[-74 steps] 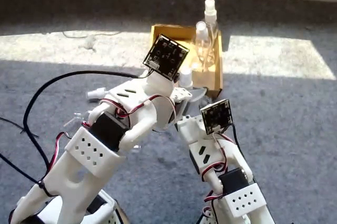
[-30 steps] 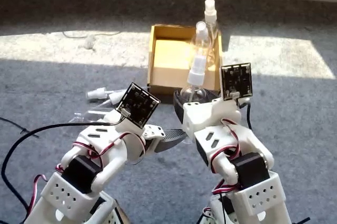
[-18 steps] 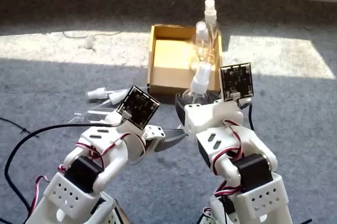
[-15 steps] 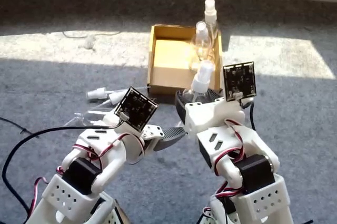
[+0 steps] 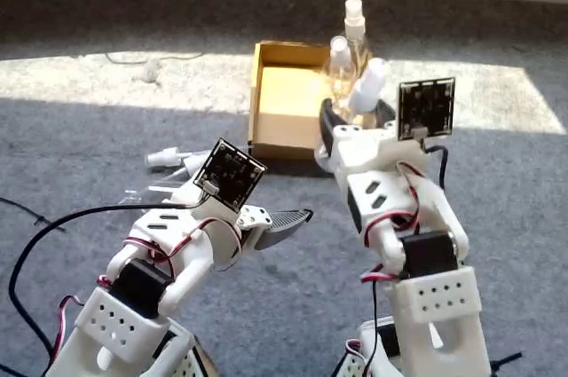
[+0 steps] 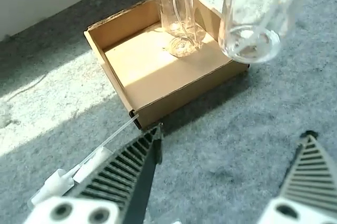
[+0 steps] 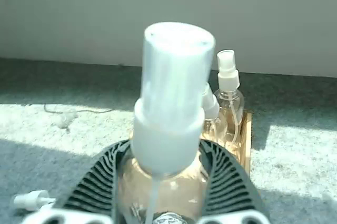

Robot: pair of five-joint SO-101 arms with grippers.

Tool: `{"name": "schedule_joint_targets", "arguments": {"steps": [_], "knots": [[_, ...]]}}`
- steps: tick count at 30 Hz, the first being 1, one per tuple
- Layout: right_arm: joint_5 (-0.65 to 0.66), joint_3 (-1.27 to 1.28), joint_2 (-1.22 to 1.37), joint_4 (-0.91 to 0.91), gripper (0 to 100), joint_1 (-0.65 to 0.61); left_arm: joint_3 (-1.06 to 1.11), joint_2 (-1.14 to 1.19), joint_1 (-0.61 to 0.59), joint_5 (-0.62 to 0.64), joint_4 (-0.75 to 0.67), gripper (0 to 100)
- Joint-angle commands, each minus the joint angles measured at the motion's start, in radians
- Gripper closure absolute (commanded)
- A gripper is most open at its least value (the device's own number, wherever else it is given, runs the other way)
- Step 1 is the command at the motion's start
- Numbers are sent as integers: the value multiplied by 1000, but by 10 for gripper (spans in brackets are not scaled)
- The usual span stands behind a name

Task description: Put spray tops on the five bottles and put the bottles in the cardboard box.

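hanging above the near right corner of the cardboard box, the right gripper is clamped round the neck of a clear bottle. the bottle's white spray top is on, and it is tipped away from the arm. two more capped bottles stand in the far right corner of the box. the left gripper hovers low over the grey carpet just in front of the box, its jaws spread wide and holding nothing. a loose spray top lies on the carpet beside it.

the step in hand looks like placing the third bottle. to do it well, the right arm would likely need to carry the bottle clear over the box wall and bring it upright. it should then lower the bottle until the base meets the box floor beside the two standing bottles, without knocking them, and only then let go.

no label, brand or writing can be made out on the bottles or the box.
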Motion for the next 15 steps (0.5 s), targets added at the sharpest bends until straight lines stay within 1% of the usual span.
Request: {"name": "schedule_joint_targets", "arguments": {"steps": [1, 3, 6, 9, 15], "knots": [[9, -2, 150, -242, 994, 50, 22, -16, -4, -8, -2, 649], [15, 2, 231, -329, 994, 51, 31, -16, -2, -8, -3, 649], [71, 10, 344, -456, 994, 45, 31, -16, -8, -8, -3, 649], [86, 44, 420, -585, 994, 51, 31, -16, -8, -8, -3, 649], [132, 85, 503, -704, 994, 47, 31, -15, -8, -8, -3, 649]]}}
